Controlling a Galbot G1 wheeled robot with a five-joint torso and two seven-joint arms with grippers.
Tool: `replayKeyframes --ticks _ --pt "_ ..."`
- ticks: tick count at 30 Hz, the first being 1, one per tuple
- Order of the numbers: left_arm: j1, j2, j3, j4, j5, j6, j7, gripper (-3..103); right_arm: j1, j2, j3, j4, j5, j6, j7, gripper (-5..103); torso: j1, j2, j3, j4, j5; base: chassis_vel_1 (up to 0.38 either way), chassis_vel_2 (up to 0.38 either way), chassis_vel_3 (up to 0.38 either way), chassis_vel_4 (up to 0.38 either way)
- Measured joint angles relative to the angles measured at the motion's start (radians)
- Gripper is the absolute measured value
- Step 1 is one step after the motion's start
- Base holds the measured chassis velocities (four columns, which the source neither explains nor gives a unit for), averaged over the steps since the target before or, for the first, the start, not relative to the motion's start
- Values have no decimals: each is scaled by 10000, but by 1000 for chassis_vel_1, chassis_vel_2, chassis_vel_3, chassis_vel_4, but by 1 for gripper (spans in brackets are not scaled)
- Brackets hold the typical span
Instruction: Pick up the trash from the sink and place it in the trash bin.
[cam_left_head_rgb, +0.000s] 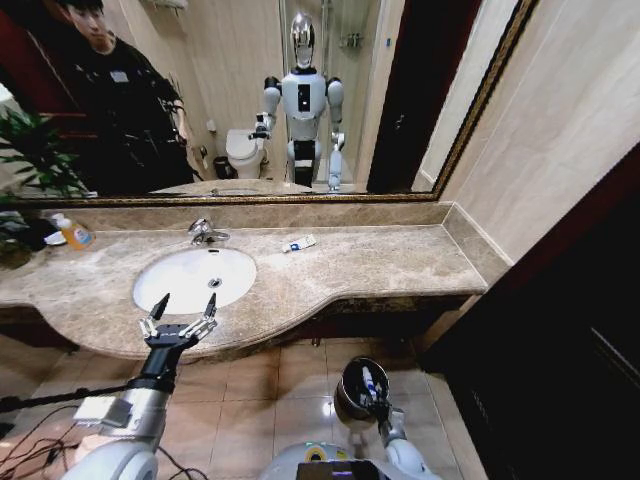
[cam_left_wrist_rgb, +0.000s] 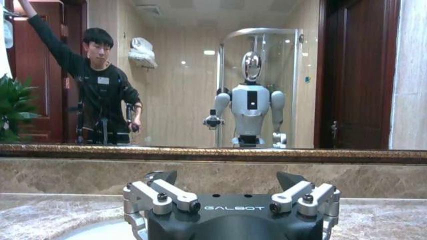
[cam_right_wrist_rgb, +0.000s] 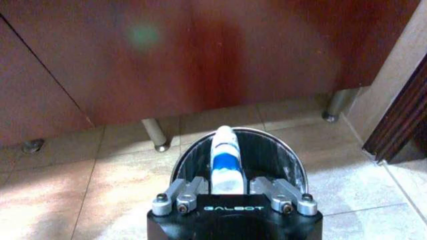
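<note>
A white-and-blue tube (cam_right_wrist_rgb: 225, 160) stands clamped in the right gripper (cam_right_wrist_rgb: 227, 186), directly over the dark bin (cam_right_wrist_rgb: 288, 165) on the tiled floor (cam_right_wrist_rgb: 100, 190) below the counter. Another tube (cam_left_head_rgb: 299, 243) lies on the marble counter (cam_left_head_rgb: 380, 265), right of the tap (cam_left_head_rgb: 205, 232). The left gripper (cam_left_head_rgb: 183, 304) hovers spread wide at the sink's (cam_left_head_rgb: 190, 275) near rim.

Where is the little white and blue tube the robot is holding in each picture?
Head view: the white-and-blue tube is low down, right of middle, in the right gripper above the trash bin.
Left wrist view: no tube here; the open left gripper faces the mirror.
Right wrist view: the tube stands in the middle, clamped, over the bin.
Shared landmark: the bin's shiny rim, in the head and right wrist views.
</note>
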Motion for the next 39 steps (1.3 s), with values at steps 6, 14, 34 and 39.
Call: replayKeyframes --ticks 6,14,34,39 --pt "0 0 0 0 0 1 0 100 -43 86 -18 260 0 -14 243 46 0 0 0 0 0 0 0 0 0" --pt "0 0 0 0 0 1 0 100 -42 94 -26 304 -35 29 357 73 0 0 0 0 0 0 0 0 0" --pt "0 0 0 0 0 0 0 100 -163 182 -39 590 -29 34 612 100 -2 1 0 0 0 0 0 0 0" --pt "0 0 0 0 0 1 0 100 -576 112 -50 1455 -39 23 897 100 -2 0 0 0 0 0 0 0 0"
